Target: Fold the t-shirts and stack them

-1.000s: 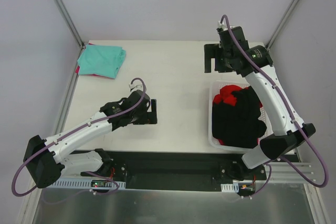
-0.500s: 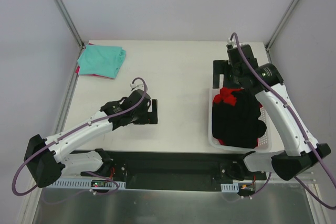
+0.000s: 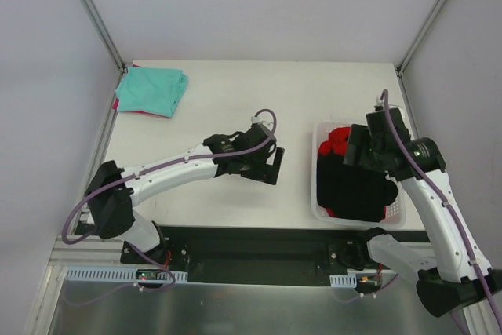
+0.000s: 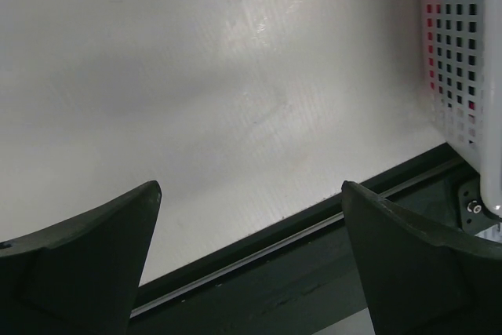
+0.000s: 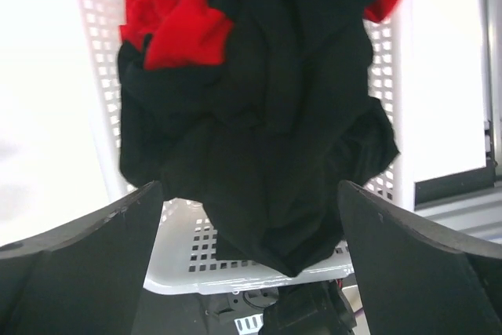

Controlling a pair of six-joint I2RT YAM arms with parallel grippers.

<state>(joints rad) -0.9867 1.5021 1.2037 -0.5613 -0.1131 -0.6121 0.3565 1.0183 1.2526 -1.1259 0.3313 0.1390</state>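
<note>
the left gripper (image 3: 274, 164) is held low over the white table (image 3: 235, 100), near its middle and just left of the white slotted basket (image 3: 317, 194). its jaws are spread wide and nothing is held between them. in the left wrist view, bare tabletop, the dark rail (image 4: 259, 272) along the table's near edge and part of the basket's perforated wall are framed by the fingers (image 4: 94, 249). red cloth can be made out through the slots there.

the right gripper (image 3: 354, 153) is positioned above the far half of the basket. its jaws are likewise set wide apart and are closed on nothing. in the right wrist view the pile of cloth is seen directly below the parted fingers. whether the tips touch the cloth cannot be told.

the basket is filled mostly by a crumpled black t-shirt (image 3: 357, 190), which is heaped up to the rim on the right side. a red t-shirt (image 3: 336, 140) is bunched at the basket's far left corner, partly covered by the black one.

a teal t-shirt (image 3: 153, 90) is laid folded at the far left corner of the table, well apart from both grippers. a thin strip of pink-red cloth (image 3: 140, 112) is seen beneath its near edge.
</note>
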